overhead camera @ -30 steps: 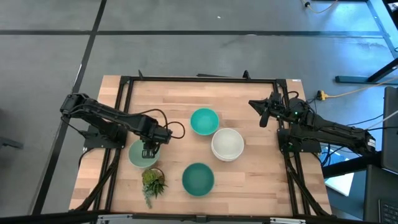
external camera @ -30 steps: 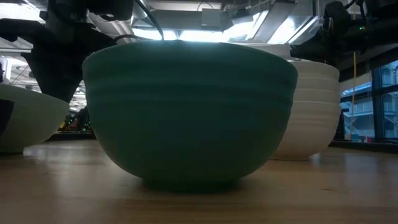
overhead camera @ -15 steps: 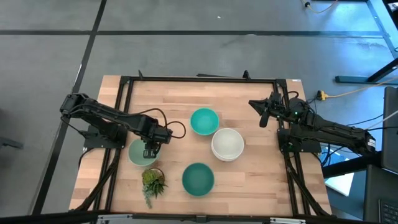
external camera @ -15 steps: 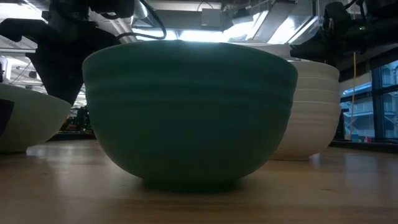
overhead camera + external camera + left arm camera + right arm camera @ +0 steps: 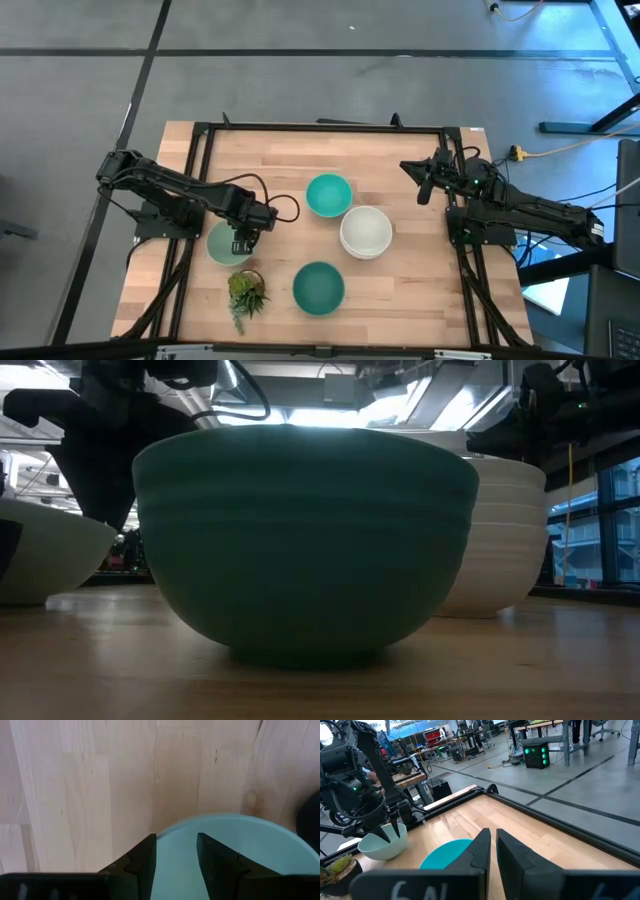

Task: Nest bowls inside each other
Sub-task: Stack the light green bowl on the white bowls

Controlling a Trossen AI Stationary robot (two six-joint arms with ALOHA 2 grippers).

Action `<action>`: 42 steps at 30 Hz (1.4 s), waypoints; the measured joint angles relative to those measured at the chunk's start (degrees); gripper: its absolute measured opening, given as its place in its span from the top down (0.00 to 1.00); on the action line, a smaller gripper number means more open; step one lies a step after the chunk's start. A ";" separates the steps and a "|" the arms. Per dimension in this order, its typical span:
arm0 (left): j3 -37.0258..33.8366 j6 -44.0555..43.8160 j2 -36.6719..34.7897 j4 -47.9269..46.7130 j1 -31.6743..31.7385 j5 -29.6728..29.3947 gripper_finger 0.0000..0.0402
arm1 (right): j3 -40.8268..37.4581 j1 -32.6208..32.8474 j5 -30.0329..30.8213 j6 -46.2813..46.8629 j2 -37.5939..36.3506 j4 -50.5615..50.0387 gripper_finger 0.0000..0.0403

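Observation:
Pale mint bowl (image 5: 221, 246) sits on the table's left part, also seen in the left wrist view (image 5: 260, 850) and the right wrist view (image 5: 380, 846). My left gripper (image 5: 242, 243) points down over the bowl's right rim, open, one finger (image 5: 144, 857) at the rim's outer side and the other (image 5: 212, 857) over the hollow. Teal bowl (image 5: 328, 195), white bowl stack (image 5: 366, 232) and darker teal bowl (image 5: 319, 287) stand upright mid-table. My right gripper (image 5: 425, 186) waits shut at the far right. My left gripper comes from above, pointing down, with the mint bowl's rim (image 5: 175, 824) between its open fingers. I cannot tell whether either finger touches the rim. The bowl rests on its base on the table.
A small potted plant (image 5: 246, 292) stands just near of the mint bowl. In the low view the darker teal bowl (image 5: 305, 540) fills the foreground, with the white stack (image 5: 505, 540) behind it. Black frame rails (image 5: 320, 127) border the wooden table.
My left arm has shifted a little above the mint bowl, its upper parts showing slightly further right in the low view. The mint bowl has shifted slightly; the other bowls and the right arm have stayed where they were.

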 joint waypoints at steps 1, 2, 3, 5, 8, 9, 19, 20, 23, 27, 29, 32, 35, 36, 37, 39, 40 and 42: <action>0.00 0.00 0.00 0.09 0.00 0.00 0.66 | 0.00 0.00 0.00 -0.01 0.00 0.00 0.92; -0.01 0.00 0.00 0.35 -0.01 0.01 0.66 | 0.00 -0.02 0.00 0.00 0.00 0.00 0.92; -0.02 0.01 0.00 0.81 -0.01 0.02 0.66 | 0.00 0.00 0.00 0.00 0.00 -0.01 0.92; -0.02 0.02 0.00 1.65 -0.01 0.02 0.66 | 0.00 -0.01 0.00 -0.02 0.00 0.00 0.92; -0.02 0.29 0.00 2.15 -0.01 0.02 0.67 | 0.00 -0.02 0.00 -0.01 0.00 0.00 0.92; -0.02 0.58 0.00 2.56 -0.01 0.02 0.68 | 0.00 -0.01 0.00 -0.02 0.00 0.00 0.92; -0.02 1.09 -0.24 4.14 -0.01 0.02 0.75 | 0.00 -0.01 0.00 -0.02 0.02 -0.02 0.92; -0.02 1.09 -0.24 4.14 0.01 0.02 0.75 | 0.00 0.00 0.00 -0.02 0.02 -0.02 0.92; -0.02 1.07 -0.24 4.52 -0.01 0.01 0.75 | 0.00 0.00 -0.01 -0.02 0.02 -0.01 0.92; -0.02 3.20 -0.37 3.97 -0.01 -0.61 0.75 | 0.00 0.00 0.00 -0.02 0.02 -0.02 0.92; -0.02 4.80 -0.37 3.73 -0.01 -0.63 0.75 | 0.00 -0.02 0.00 -0.02 0.02 -0.02 0.92; -0.02 6.09 -0.39 2.55 0.02 -0.63 0.75 | 0.00 -0.01 0.00 -0.02 0.02 -0.02 0.92; -0.02 8.93 -0.39 0.79 0.05 -0.66 0.75 | 0.00 -0.02 0.00 -0.04 0.02 -0.02 0.92; -0.02 10.37 -0.39 0.32 0.05 -0.69 0.75 | 0.00 -0.02 0.00 -0.03 0.02 -0.02 0.92; 0.03 11.59 -0.39 0.03 0.05 -0.72 0.75 | 0.00 -0.02 0.00 -0.03 0.02 -0.02 0.92; 0.86 13.54 -0.37 -1.29 0.01 -1.77 0.75 | 0.00 -0.02 0.00 -0.04 0.02 -0.02 0.92; 1.56 14.43 -0.37 -1.85 0.01 -2.61 0.75 | 0.00 -0.01 0.00 -0.03 0.02 -0.02 0.92; 3.12 16.07 -0.37 -3.01 0.13 -4.18 0.75 | 0.00 -0.02 0.00 -0.03 0.02 -0.02 0.92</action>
